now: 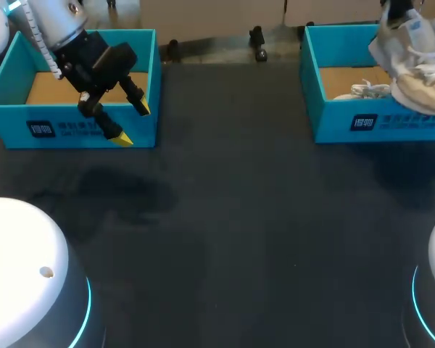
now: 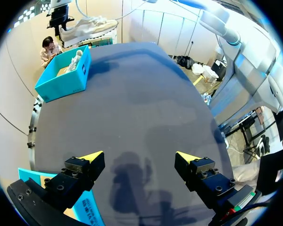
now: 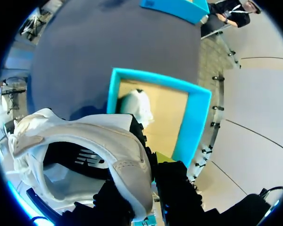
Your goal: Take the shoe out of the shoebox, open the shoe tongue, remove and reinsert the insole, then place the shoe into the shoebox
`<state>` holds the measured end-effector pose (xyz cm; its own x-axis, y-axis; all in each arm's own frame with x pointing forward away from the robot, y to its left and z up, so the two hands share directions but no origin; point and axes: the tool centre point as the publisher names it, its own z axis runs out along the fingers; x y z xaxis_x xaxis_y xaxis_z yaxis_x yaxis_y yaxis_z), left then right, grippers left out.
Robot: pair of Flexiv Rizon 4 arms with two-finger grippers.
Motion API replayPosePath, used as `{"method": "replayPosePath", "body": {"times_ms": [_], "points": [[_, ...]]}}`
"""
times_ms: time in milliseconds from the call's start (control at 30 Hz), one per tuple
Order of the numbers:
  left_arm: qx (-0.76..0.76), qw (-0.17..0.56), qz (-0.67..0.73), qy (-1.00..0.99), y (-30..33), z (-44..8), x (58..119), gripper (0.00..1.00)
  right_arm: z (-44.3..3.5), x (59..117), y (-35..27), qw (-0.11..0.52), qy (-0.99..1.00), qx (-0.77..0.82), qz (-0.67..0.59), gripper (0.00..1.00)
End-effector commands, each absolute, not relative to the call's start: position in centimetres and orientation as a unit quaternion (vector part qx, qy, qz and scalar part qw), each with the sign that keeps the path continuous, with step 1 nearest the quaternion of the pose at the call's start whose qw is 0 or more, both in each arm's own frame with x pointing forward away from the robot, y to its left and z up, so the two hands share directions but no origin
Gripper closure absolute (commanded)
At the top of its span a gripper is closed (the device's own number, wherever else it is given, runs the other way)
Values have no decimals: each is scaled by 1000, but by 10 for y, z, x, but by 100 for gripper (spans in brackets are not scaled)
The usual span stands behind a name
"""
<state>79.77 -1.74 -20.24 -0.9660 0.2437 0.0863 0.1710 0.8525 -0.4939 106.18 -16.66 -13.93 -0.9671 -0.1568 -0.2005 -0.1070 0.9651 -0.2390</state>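
Step 1 prob.: my right fingers (image 3: 163,158) clamped on shoe (image 1: 415,69) over shoebox (image 1: 391,125) at bench (image 1: 239,217) far-right corner, left fingers (image 2: 92,157) apart; next: set shoe upright mid-bench.

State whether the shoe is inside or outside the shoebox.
Outside: the right hand holds the shoe above the open shoebox.

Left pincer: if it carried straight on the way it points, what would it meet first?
Probably the bare dark table, just beyond the near shoebox; nothing else shows in that line, though depth is unclear.
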Motion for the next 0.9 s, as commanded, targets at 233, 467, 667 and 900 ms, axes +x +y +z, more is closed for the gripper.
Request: {"method": "replayPosePath", "body": {"times_ms": [233,467,667,900], "points": [[-108,73,248,-960,-17,-202,798,0,-146,1109,-201,103,987,-65,-105,100],[-108,73,248,-960,-17,-202,798,0,-158,1132,-223,101,988,-62,-101,100],[-108,73,248,-960,-17,-202,798,0,-162,1148,-248,100,988,-44,-109,100],[-108,73,248,-960,-17,-202,798,0,-161,1161,-275,117,987,-4,-114,100]]}}
